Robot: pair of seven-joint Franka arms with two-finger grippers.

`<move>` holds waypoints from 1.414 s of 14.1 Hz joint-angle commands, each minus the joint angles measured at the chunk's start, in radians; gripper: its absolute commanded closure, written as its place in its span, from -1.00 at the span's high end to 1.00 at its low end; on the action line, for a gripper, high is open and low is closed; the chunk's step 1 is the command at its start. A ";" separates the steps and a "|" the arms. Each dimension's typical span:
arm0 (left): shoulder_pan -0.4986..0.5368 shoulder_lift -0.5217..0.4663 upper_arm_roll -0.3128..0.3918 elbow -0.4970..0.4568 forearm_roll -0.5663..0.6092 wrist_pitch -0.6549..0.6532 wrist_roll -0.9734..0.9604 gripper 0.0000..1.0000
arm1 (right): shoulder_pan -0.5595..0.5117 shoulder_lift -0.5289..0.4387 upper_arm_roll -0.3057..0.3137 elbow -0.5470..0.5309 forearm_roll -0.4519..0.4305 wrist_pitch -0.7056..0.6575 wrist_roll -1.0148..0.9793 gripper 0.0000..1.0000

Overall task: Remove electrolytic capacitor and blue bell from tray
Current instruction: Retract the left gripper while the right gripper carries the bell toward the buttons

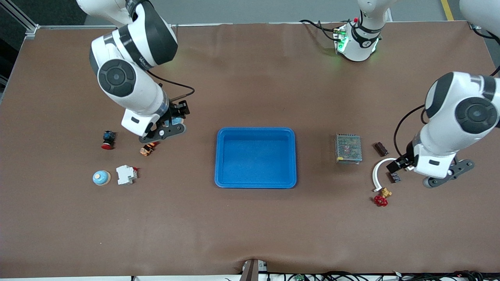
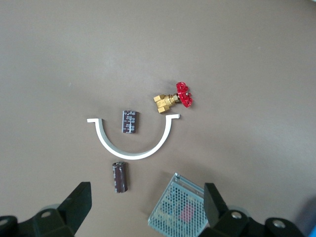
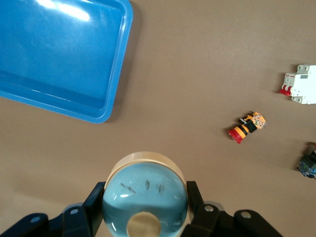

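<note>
Starting at the right arm's end of the table, a red push button (image 1: 108,139) stands farthest from the front camera in a small cluster. Nearer to that camera sit a second bell (image 1: 101,177), blue-domed on a tan base, and just beside it a white circuit breaker (image 1: 126,174). A small orange part (image 1: 148,148) lies between the button and the blue tray (image 1: 256,183). The right gripper (image 1: 176,119) hangs over the table above this orange part. Its fingers are clamped on either side of the bell (image 3: 145,197), which is held dome up and clear of the table. The tray sits at the table's middle with nothing in it. Toward the left arm's end lies a mesh-covered power supply (image 1: 348,148). Beside it the capacitor (image 1: 381,148), a dark brown cylinder, lies on its side on the table, touching nothing. Nearer the front camera is a white half-ring clip (image 1: 375,173), with a dark labelled block (image 1: 395,177) inside its curve. A brass valve with a red handwheel (image 1: 382,198) rests just beside one of the clip's ends. The left gripper (image 1: 395,167) hovers over the clip and block with its fingers (image 2: 79,202) spread wide and nothing between them.
</note>
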 commanded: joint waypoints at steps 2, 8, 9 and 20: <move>0.008 -0.060 -0.005 0.066 -0.078 -0.081 0.092 1.00 | 0.004 -0.079 0.009 -0.040 -0.009 0.009 -0.005 -0.03; 0.008 -0.101 -0.008 0.118 -0.100 -0.167 0.129 1.00 | 0.007 -0.277 0.011 -0.226 -0.080 0.035 -0.040 -0.03; 0.008 -0.106 -0.013 0.120 -0.107 -0.169 0.129 1.00 | 0.006 -0.312 0.011 -0.267 -0.081 0.051 -0.067 -0.03; 0.004 -0.154 -0.042 0.118 -0.141 -0.184 0.127 1.00 | -0.057 -0.524 0.006 -0.615 -0.133 0.246 -0.251 -0.04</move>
